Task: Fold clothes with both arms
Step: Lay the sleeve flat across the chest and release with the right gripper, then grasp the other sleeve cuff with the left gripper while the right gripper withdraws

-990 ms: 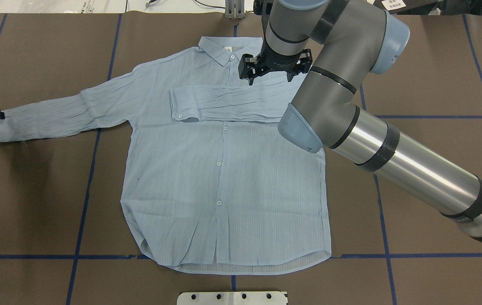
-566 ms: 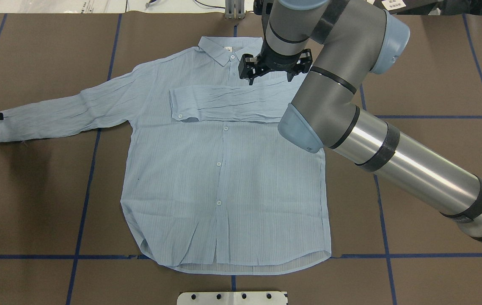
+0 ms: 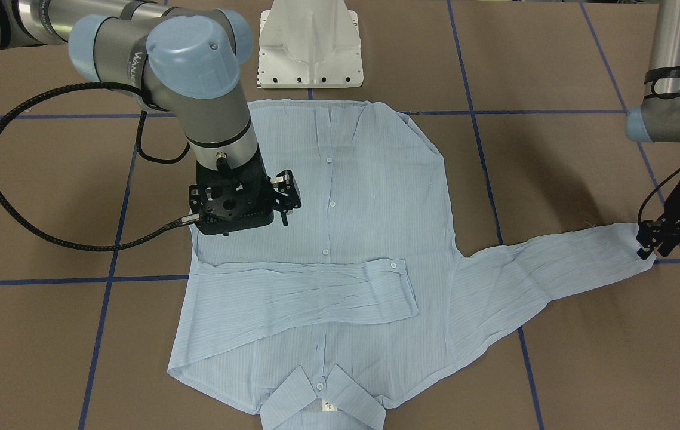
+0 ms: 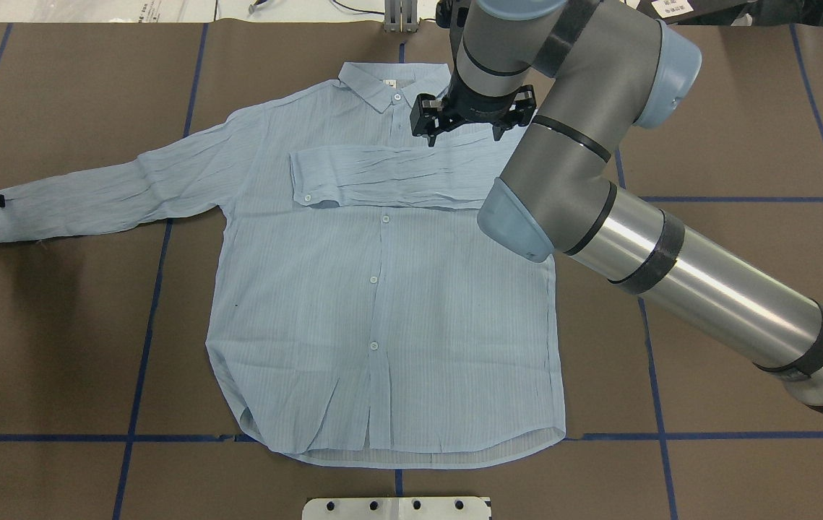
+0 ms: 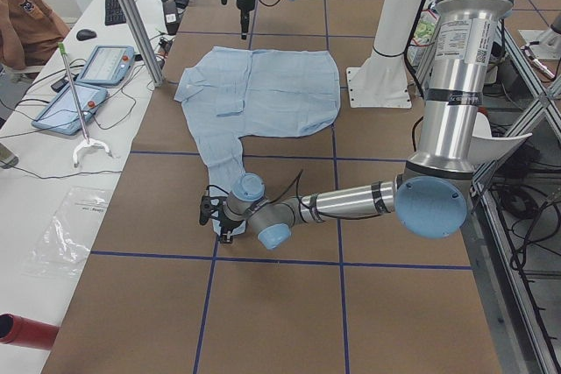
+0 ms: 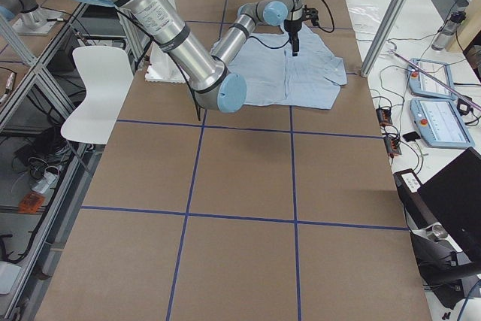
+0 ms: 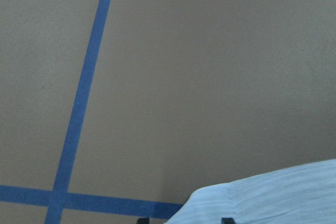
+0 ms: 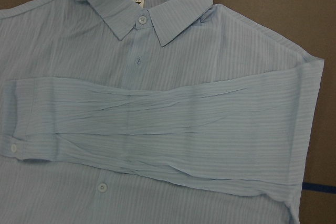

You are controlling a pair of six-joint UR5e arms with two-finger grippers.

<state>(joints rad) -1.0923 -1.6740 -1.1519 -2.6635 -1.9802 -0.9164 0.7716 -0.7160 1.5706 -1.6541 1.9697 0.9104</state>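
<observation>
Bright, even light: soft shadows on the table [image 4: 42,347], glare along the right arm [image 4: 707,289], sharp focus.

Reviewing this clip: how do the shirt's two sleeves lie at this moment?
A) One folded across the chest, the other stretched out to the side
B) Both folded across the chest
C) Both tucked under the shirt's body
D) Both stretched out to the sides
A: the folded sleeve lies across the chest just below the collar, while the outstretched sleeve lies flat on the table, off to the side.
</observation>
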